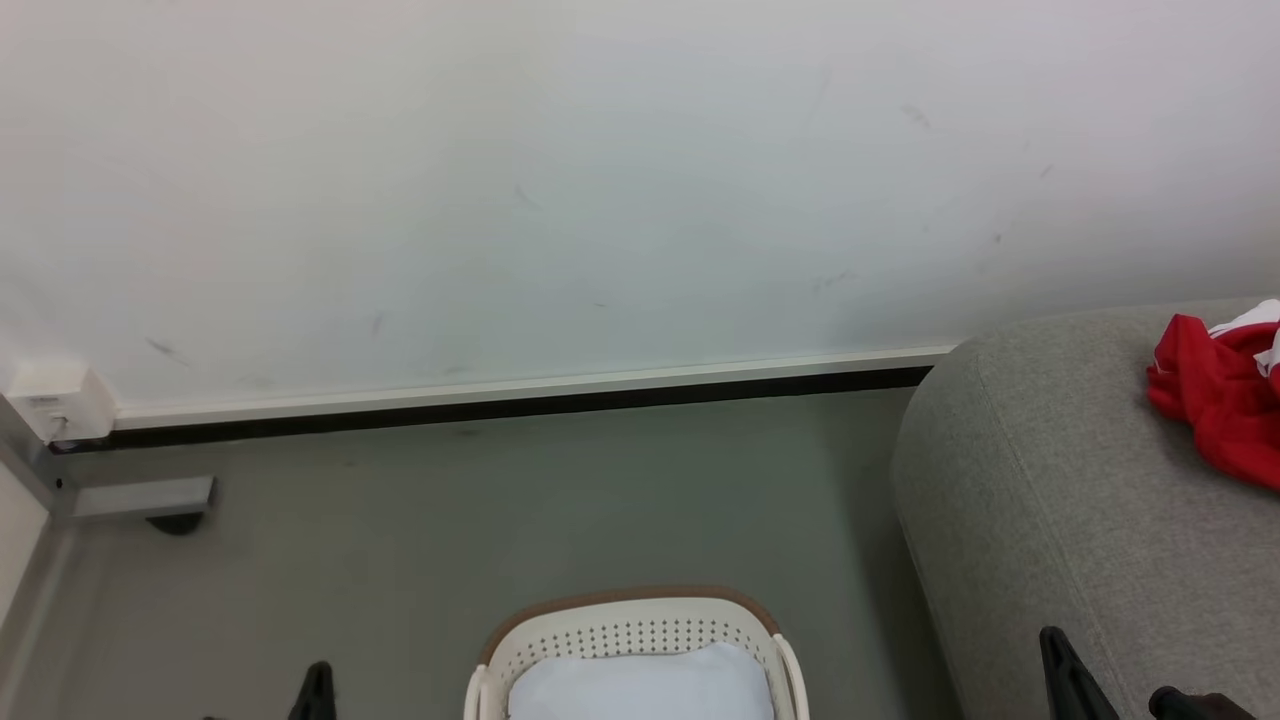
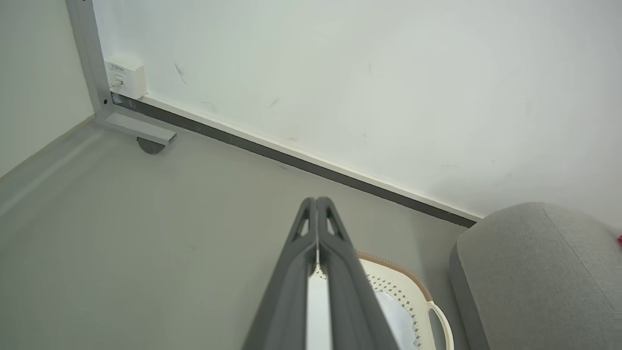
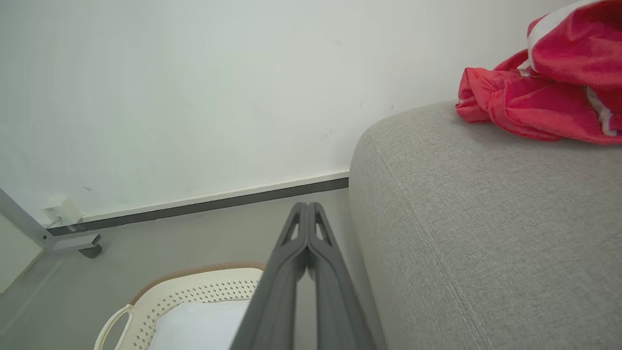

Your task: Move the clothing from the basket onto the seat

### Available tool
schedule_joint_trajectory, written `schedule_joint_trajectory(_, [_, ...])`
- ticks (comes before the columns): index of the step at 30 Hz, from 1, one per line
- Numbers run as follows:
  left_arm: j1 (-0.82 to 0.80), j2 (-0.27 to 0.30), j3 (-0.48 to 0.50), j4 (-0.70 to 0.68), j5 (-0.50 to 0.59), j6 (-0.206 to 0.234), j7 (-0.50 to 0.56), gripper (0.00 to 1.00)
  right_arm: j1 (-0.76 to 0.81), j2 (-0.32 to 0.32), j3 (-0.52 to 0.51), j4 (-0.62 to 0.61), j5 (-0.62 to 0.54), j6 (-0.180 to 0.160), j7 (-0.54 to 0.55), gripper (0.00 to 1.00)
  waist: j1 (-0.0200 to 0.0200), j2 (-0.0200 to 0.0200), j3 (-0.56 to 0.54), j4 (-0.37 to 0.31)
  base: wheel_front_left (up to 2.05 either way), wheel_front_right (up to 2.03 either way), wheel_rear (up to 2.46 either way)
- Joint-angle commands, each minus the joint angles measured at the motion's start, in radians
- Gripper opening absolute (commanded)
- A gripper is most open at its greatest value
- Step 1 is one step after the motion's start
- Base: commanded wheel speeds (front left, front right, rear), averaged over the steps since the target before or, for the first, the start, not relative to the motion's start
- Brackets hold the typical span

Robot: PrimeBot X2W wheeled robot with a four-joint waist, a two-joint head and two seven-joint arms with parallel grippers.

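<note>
The clothing is seen lying in a crumpled red heap with white panels on top of the seat, at the far right of the scene. The seat's rounded grey corner is set close to the wall, where a dark skirting strip is run along the floor.

The basket is stood on the floor to the left of the seat, near the robot and apart from the clothing. A smooth pale white pad is seen lying inside it, below the brown rim and the rows of holes.

The left gripper is held above the floor just left of the basket, its two dark fingers pressed together tip to tip. The right gripper is held to the right of the basket, its fingers likewise pressed together. A small white box is fixed to the wall at the far left.
</note>
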Motion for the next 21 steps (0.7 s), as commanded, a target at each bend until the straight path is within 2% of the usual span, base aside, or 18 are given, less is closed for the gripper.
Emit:
schedule_joint_trajectory(1, [-0.026,0.002,0.008,-0.020,-0.042,-0.007,0.008,0.00,-0.024,-0.003,-0.007,-0.023,0.046,0.000,0.009,0.00,0.0000,0.0000,0.001,0.001,0.00,0.00,0.00])
schedule_joint_trajectory(21, [-0.056,-0.009,0.037,-0.046,-0.342,-0.040,0.088,0.00,-0.045,-0.004,-0.042,-0.059,0.383,-0.001,0.089,0.00,0.0000,0.0000,0.008,0.014,0.00,0.00,0.00])
